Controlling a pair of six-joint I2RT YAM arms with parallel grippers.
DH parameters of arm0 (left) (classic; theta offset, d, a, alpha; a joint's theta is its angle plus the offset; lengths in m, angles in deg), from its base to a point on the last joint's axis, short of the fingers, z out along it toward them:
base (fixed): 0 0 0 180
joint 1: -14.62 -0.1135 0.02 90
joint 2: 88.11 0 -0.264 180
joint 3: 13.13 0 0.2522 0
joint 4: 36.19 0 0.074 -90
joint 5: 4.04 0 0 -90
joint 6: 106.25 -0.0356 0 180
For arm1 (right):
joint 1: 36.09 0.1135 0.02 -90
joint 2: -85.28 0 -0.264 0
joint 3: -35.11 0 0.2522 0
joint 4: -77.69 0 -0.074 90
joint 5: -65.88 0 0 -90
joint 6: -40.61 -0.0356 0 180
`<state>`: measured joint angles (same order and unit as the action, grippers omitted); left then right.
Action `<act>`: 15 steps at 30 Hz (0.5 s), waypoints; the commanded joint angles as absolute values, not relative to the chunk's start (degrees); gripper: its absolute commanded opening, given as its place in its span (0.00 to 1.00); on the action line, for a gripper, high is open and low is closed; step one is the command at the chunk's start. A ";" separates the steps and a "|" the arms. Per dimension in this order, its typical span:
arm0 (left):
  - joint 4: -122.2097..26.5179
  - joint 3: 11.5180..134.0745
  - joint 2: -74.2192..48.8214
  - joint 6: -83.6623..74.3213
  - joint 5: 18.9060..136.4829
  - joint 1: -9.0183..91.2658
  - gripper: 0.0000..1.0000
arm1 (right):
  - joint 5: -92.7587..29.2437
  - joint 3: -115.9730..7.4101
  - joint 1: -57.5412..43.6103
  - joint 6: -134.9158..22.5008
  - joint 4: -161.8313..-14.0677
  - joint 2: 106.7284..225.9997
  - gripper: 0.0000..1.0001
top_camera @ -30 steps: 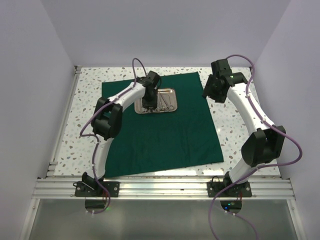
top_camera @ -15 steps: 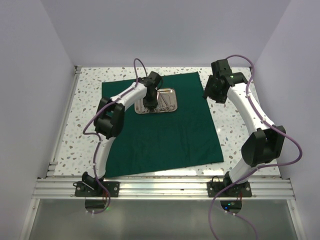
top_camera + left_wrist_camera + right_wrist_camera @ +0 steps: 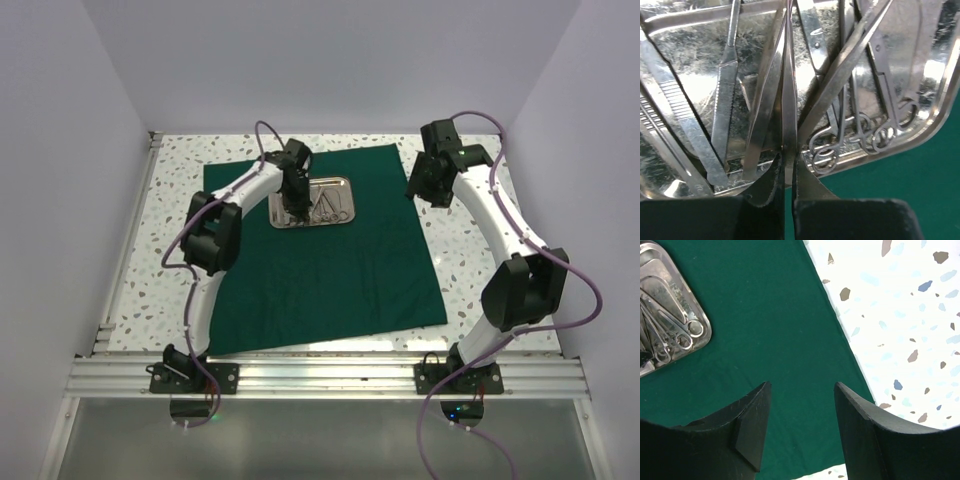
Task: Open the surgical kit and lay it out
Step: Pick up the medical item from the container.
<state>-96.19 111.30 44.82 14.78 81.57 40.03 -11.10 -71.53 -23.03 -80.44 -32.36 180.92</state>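
Observation:
The dark green cloth [image 3: 330,270] lies spread flat on the table. The shiny steel tray [image 3: 350,200] sits on its far part and holds several slim silver instruments. My left gripper [image 3: 294,212] is down over the tray's near left part. In the left wrist view it [image 3: 789,170] is shut on a thin silver tweezer-like instrument [image 3: 789,100] standing edge-on between the pads. A scalpel [image 3: 724,95] lies to its left and ring-handled clamps [image 3: 865,135] to its right. My right gripper [image 3: 802,385] is open and empty, above the cloth's right edge [image 3: 765,315].
White speckled table [image 3: 900,315] shows to the right of the cloth. The tray's corner with ring handles [image 3: 675,340] sits at the left of the right wrist view. Walls enclose the table on three sides; a metal rail [image 3: 320,378] runs along the near edge.
My left wrist has shifted slightly to the left over the tray. The right arm has barely moved.

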 commanded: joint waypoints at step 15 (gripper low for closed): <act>-83.33 103.55 30.20 22.96 44.03 31.41 0.00 | -9.35 -73.83 -23.44 -79.54 -30.89 180.38 0.57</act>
